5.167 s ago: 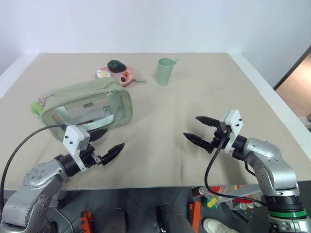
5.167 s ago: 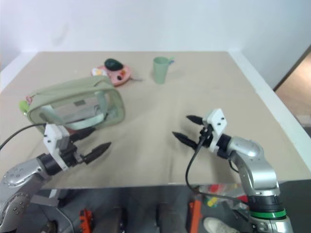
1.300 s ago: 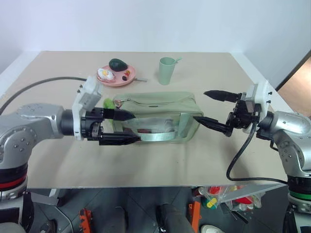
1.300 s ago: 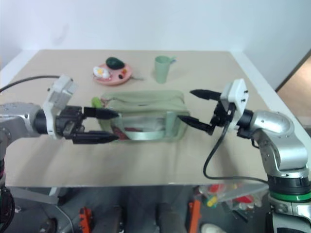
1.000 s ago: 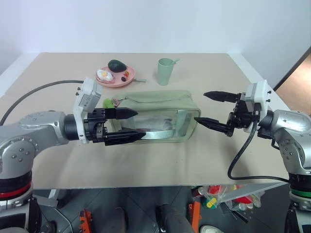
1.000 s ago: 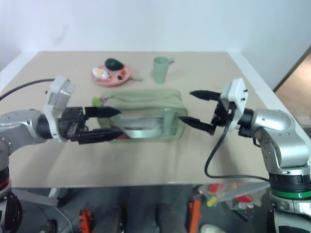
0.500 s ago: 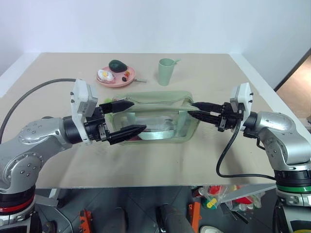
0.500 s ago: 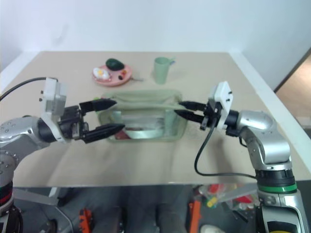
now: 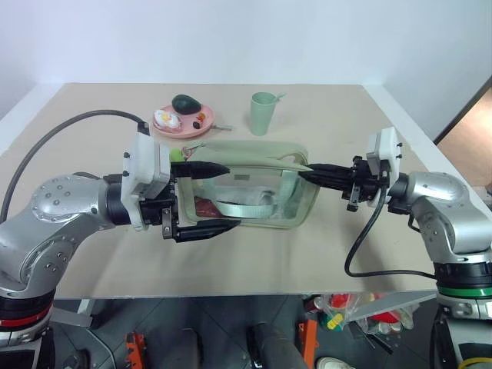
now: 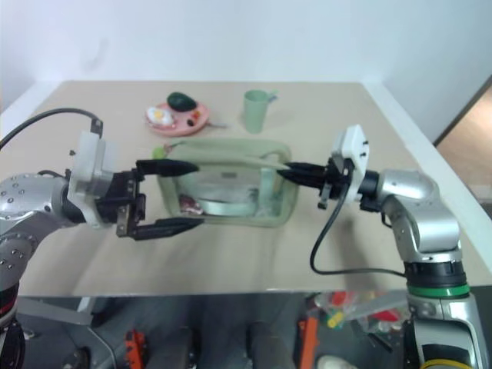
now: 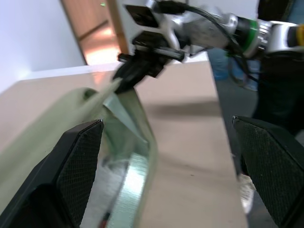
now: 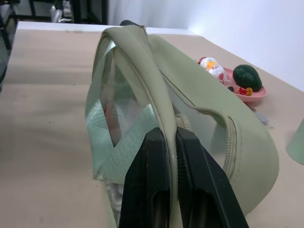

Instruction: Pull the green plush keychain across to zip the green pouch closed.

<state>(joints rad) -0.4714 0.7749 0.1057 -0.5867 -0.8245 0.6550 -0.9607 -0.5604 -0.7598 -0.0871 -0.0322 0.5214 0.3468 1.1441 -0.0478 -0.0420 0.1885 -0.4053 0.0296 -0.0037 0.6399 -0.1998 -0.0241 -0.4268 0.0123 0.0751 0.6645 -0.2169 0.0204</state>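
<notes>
The green pouch [image 9: 254,183] lies lengthwise across the middle of the table, its top zipper partly open. My right gripper [image 9: 306,174] is shut on the fabric edge at the pouch's right end; the right wrist view shows its fingers [image 12: 156,142] pinching that edge. My left gripper [image 9: 231,195] is open at the pouch's left end, one finger over the top and one in front of the clear side. The green plush keychain [image 9: 177,154] peeks out behind the upper left finger, mostly hidden. In the left wrist view the pouch [image 11: 121,156] sits between the wide-apart fingers.
A pink plate [image 9: 184,123] with a dark avocado and small toys stands behind the pouch's left end. A pale green cup [image 9: 262,113] stands behind its right end. Bare table lies in front of the pouch up to the near edge.
My right gripper has closed on the pouch's right end. The left gripper has rolled so its fingers stand one above the other at the pouch's left end.
</notes>
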